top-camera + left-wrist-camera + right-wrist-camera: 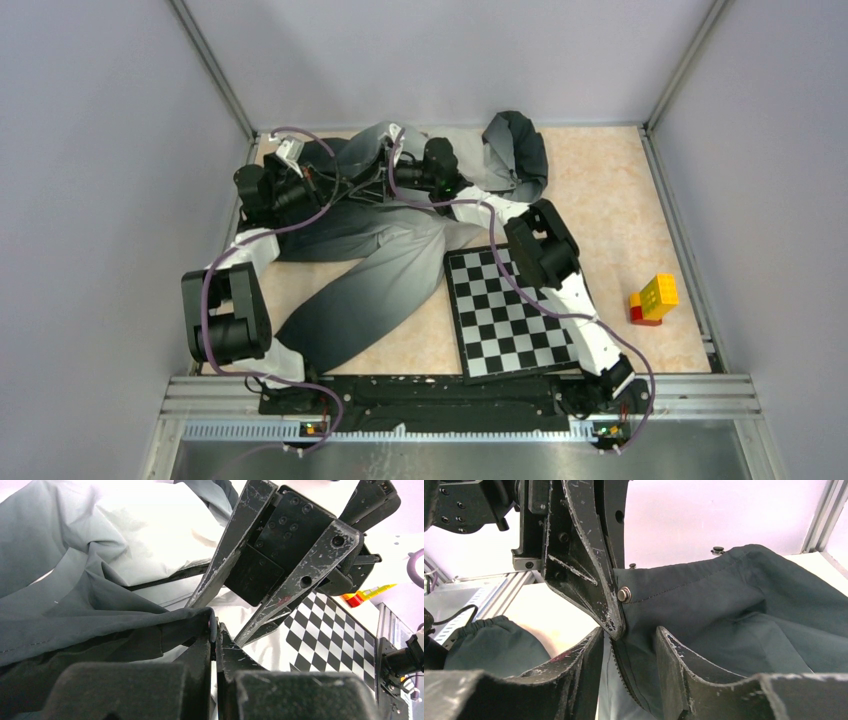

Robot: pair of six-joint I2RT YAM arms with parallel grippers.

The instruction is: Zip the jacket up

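**Zipping the jacket: secure the zipper before any pull**

The large soft hooded jacket of light-grey-to-charcoal fabric (pixel 370 270) is spread on the table (pixel 600 200) beyond and to the left of the black-and-white checkered chessboard (pixel 510 315). One sleeve trails down past the board's left edge. Both arms are reached out past the board's far-left corner.

The left fingers (pixel 234 656) are clamped shut on a dark front edge that carries a small metal snap button (pixel 624 594). The right fingers (pixel 674 665) are parted. The dark toothed zipper tape (pixel 623 680) lies loose in their gap and nothing is gripped. No slider can be made out, so the task is judged to be at an early stage.

For the step to be done well, the edge should be held taut by the left fingers. The right fingers should be closed on the slider or its tab, not on bare cloth. The pull should then be made straight along the teeth, away from the anchoring grip. Slack fabric would likely be caught. As the two sets of fingers nearly touch, a collision is to be guarded against.
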